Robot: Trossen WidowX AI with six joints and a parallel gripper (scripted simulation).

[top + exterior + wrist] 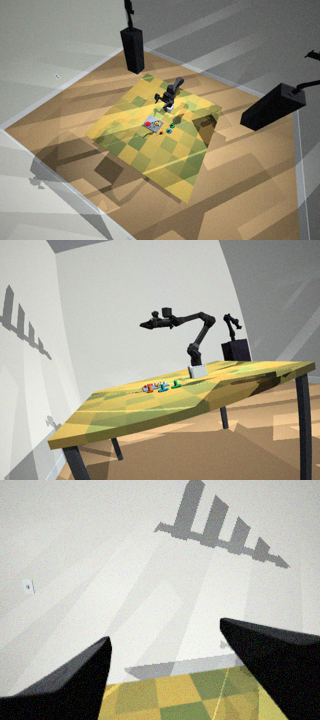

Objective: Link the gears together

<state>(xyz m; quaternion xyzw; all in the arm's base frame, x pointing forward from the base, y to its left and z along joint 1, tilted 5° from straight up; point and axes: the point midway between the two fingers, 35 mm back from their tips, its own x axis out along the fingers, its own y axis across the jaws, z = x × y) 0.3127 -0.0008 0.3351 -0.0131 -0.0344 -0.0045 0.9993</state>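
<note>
The grey board [157,130] [144,389] lies on the table with short dark pegs. The red gear [146,123] [148,385] sits at its left in the top view. The yellow gear [155,123] sits near its middle. Off the board stand an orange gear [161,132] [150,389], a blue gear [169,130] [162,388] and a green gear [172,125] [176,384], each with an upright knob. My gripper [159,105] [141,325] [167,632] is open and empty, high above the table and pointing roughly level. Individual pegs are too small to tell apart clearly.
The checkered yellow-green table [165,144] [108,410] carries the arm's white base [170,108] [197,371] behind the board. Black pedestals [133,51] [271,108] with other arms stand off the table. The wrist view shows the wall and the table's far part.
</note>
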